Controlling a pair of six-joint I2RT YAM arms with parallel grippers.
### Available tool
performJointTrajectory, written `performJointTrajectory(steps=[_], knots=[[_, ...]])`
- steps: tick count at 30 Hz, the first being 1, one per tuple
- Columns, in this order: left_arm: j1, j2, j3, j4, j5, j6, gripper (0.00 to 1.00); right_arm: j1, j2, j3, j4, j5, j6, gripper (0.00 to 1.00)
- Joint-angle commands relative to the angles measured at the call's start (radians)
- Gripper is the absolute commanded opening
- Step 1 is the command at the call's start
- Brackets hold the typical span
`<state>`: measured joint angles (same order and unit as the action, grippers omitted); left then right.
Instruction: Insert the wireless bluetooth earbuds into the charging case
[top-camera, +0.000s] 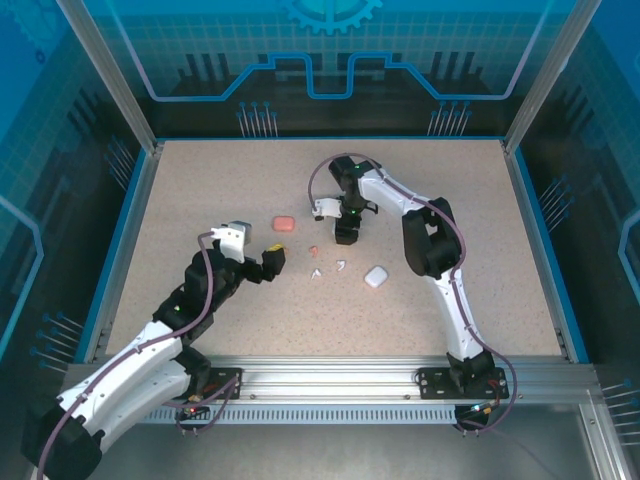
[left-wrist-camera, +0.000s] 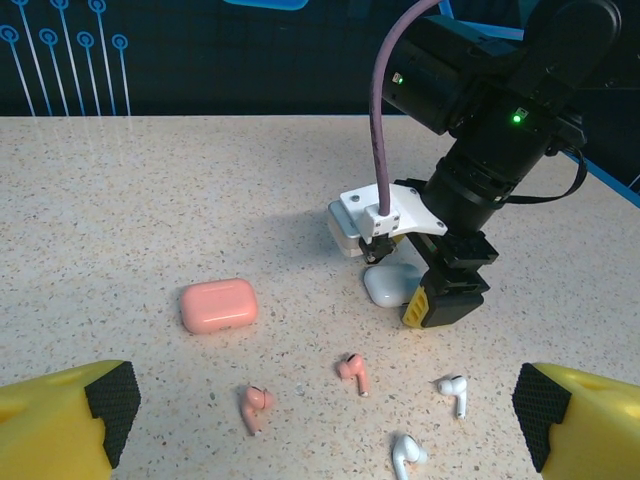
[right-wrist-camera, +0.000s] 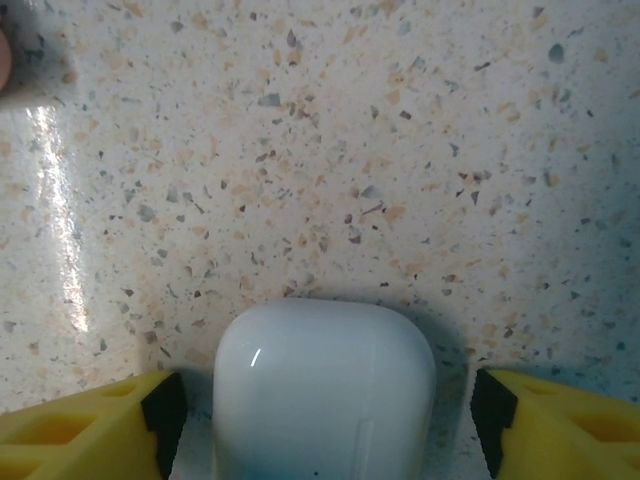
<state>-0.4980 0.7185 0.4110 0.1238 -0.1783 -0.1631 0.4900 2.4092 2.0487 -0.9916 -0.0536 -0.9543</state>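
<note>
Two salmon-red earbuds (left-wrist-camera: 256, 407) (left-wrist-camera: 354, 372) and two white earbuds (left-wrist-camera: 454, 392) (left-wrist-camera: 407, 455) lie loose on the speckled table, just ahead of my left gripper (left-wrist-camera: 325, 415), which is open and holds nothing. In the top view these buds (top-camera: 318, 270) sit between the two arms. A shut white charging case (right-wrist-camera: 325, 390) (left-wrist-camera: 388, 285) rests on the table between the jaws of my right gripper (right-wrist-camera: 328, 425) (top-camera: 345, 235). A narrow gap shows between the case and each black pad (right-wrist-camera: 165, 415), so the right gripper stands open around it.
A shut pink case (left-wrist-camera: 218, 305) (top-camera: 283, 223) lies left of the right gripper. A second white case (top-camera: 376, 276) lies right of the buds. Blue walls (top-camera: 120, 240) rim the table on three sides.
</note>
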Motion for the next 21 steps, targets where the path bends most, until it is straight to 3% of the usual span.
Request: performJointTrajectory(steps=[1, 12, 21], knots=[[0.014, 0.002, 0.022, -0.003, 0.007, 0.012, 0.99, -0.001, 0.036, 0.009, -0.043, 0.028, -0.006, 0.75], [0.024, 0.039, 0.045, -0.013, 0.018, -0.005, 0.99, -0.007, -0.015, -0.05, 0.018, 0.017, 0.0, 0.48], [0.06, 0.048, 0.048, -0.019, 0.091, -0.093, 0.99, -0.013, -0.197, -0.201, 0.143, -0.042, 0.03, 0.42]])
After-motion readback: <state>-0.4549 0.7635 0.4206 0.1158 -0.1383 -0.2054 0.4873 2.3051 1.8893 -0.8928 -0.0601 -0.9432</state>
